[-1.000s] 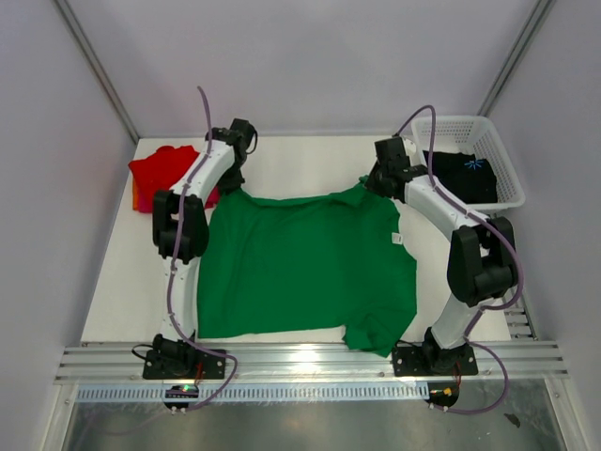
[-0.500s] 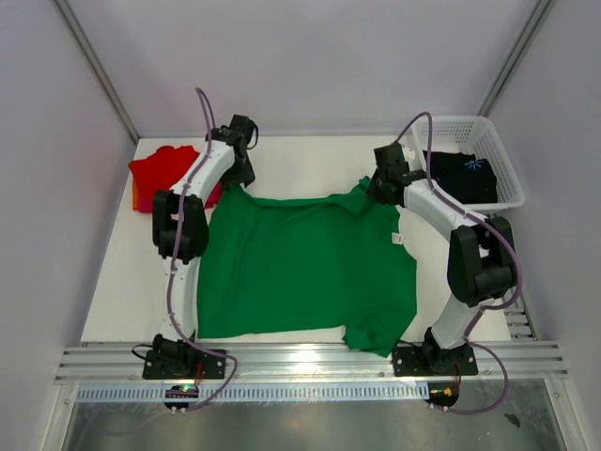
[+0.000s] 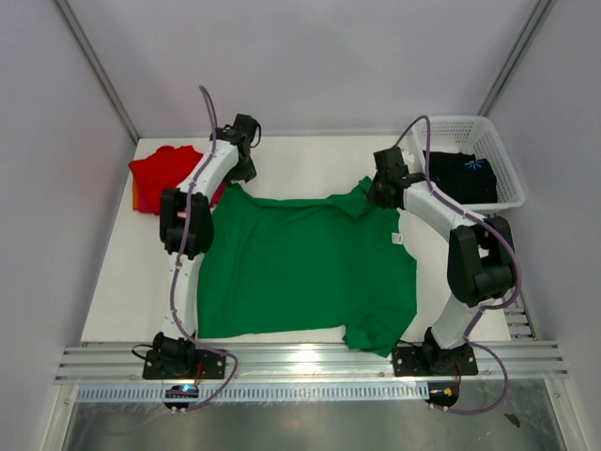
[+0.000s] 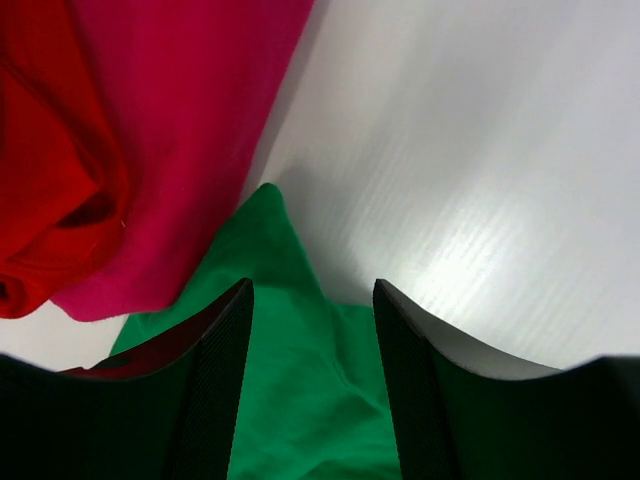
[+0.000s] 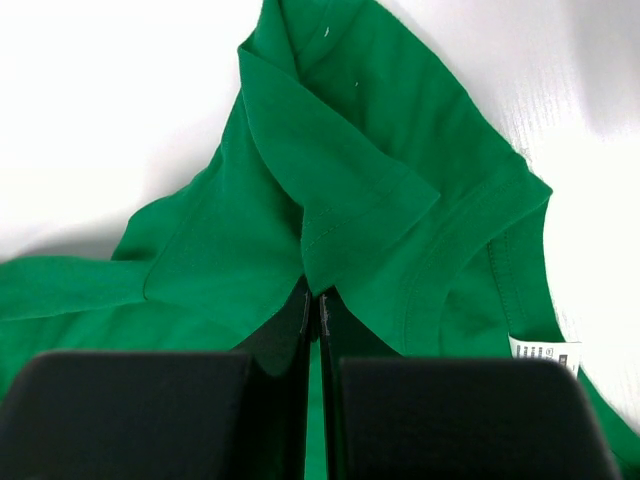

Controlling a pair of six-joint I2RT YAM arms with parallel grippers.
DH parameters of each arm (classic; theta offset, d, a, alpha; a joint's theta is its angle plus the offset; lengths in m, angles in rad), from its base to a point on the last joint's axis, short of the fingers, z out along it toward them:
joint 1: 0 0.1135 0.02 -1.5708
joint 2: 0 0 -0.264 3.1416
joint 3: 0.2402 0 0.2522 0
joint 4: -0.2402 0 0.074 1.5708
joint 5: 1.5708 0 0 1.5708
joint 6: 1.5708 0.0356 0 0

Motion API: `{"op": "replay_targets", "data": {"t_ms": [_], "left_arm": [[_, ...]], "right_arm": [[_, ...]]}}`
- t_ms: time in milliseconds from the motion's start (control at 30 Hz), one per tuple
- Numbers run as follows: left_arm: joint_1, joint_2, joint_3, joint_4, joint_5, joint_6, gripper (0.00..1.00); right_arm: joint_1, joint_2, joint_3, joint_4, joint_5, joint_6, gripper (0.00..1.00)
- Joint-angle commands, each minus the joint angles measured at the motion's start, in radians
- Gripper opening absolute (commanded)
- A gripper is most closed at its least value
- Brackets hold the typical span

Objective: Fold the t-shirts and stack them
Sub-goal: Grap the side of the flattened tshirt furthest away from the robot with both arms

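A bright green t-shirt (image 3: 305, 263) lies spread across the middle of the table. Its far left corner (image 4: 300, 330) lies between the parted fingers of my left gripper (image 4: 312, 300), which is open and grips nothing. My right gripper (image 5: 320, 300) is shut on a fold of the green t-shirt (image 5: 340, 200) at its far right shoulder, near the neck label (image 5: 545, 352). A red t-shirt (image 3: 161, 171) and a magenta-pink t-shirt (image 4: 170, 120) lie folded at the far left. A black t-shirt (image 3: 465, 176) with a blue print sits in the basket.
The white lattice basket (image 3: 498, 150) stands at the far right corner. The folded red and pink pile sits close to the left arm (image 3: 202, 178). White walls close in the table on three sides. A metal rail (image 3: 310, 362) runs along the near edge.
My left gripper has opened, let go of the green shirt's far left corner and drawn back a little. The right gripper stays shut on the shoulder fold, almost still.
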Motion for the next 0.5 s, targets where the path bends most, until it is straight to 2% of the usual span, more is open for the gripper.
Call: {"op": "replay_targets", "data": {"t_ms": [0,333,433,467], "left_arm": [[-0.001,0.037,0.033,-0.035,-0.095,-0.031,0.54],[-0.001,0.064,0.036,-0.046,-0.116,-0.057,0.52],[-0.001,0.066,0.031,-0.041,-0.109,-0.056,0.33],[-0.001,0.064,0.031,-0.040,-0.106,-0.056,0.20]], "right_arm": [[-0.004,-0.031,-0.005,0.021,0.017,-0.021,0.03],[-0.004,-0.026,-0.008,0.023,0.013,-0.015,0.03],[-0.004,-0.026,-0.020,0.025,0.016,-0.015,0.03],[-0.004,-0.023,-0.022,0.028,0.013,-0.015,0.03]]}}
